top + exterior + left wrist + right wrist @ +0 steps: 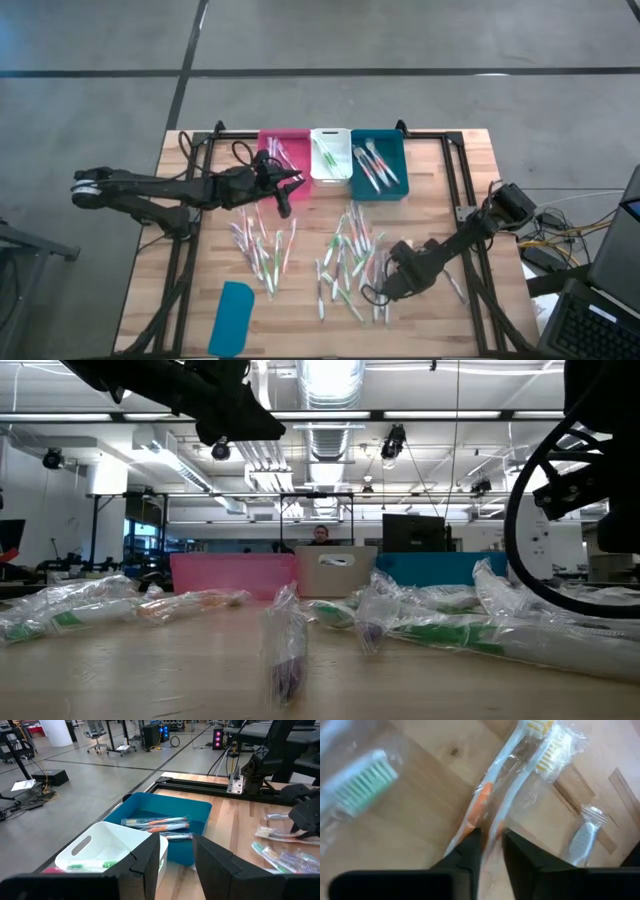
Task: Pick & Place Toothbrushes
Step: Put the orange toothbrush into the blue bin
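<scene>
Wrapped toothbrushes lie flat in two loose heaps on the wooden table, one left of the middle (262, 245) and one right of it (350, 262). At the far edge stand a pink bin (283, 148), a white bin (330, 155) and a blue bin (378, 165), each with a few toothbrushes inside. My left gripper (287, 200) hovers open near the pink and white bins with nothing between its fingers (150, 857). My right gripper (380, 293) points down into the right heap, closing on an orange toothbrush packet (520, 765). My right gripper is closing its two fingers around the clear-wrapped orange toothbrush packet, on the handle part (491, 822) just past the orange grip. The fingers come from above, pointing down, and lie across the packet. The packet lies on the table, its bristle end away from the fingers.
A flat teal lid (233, 318) lies near the table's front left. A green-bristled toothbrush (362, 782) and another wrapped one (582, 837) lie close beside the orange packet. Black frame rails (455, 170) run along the table's sides. A person sits beyond the bins (320, 536).
</scene>
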You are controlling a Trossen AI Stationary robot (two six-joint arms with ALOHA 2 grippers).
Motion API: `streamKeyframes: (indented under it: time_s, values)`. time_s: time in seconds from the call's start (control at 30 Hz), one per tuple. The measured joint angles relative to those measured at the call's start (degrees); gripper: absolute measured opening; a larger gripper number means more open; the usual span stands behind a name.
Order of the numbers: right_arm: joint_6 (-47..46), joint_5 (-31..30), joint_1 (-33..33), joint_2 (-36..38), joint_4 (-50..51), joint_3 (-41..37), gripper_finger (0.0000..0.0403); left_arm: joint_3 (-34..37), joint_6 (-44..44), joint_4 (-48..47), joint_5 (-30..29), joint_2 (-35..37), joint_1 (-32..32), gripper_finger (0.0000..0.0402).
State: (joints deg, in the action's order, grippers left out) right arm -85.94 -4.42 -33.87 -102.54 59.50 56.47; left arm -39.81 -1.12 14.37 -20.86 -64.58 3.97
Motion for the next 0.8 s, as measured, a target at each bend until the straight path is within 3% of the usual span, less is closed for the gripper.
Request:
streamKeyframes:
  time_s: [0.13,0.33,0.57,0.8]
  values:
    - [1.1,1.0,0.0,1.8,-0.4,0.5,0.0020,0.0,-0.2,0.0,0.0,0.0,0.0,0.0122]
    - [1.9,-0.3,0.0,7.2,-0.2,1.1,0.0013,0.0,-0.2,0.0,0.0,0.0,0.0,0.0122]
    - [2.4,-7.8,0.2,14.5,0.6,1.1,0.0013,0.0,-0.2,0.0,0.0,0.0,0.0,0.0122]
    - [8.5,-13.1,5.2,21.3,1.6,1.1,0.0013,0.0,-1.0,0.0,0.0,0.0,0.0,0.0122]
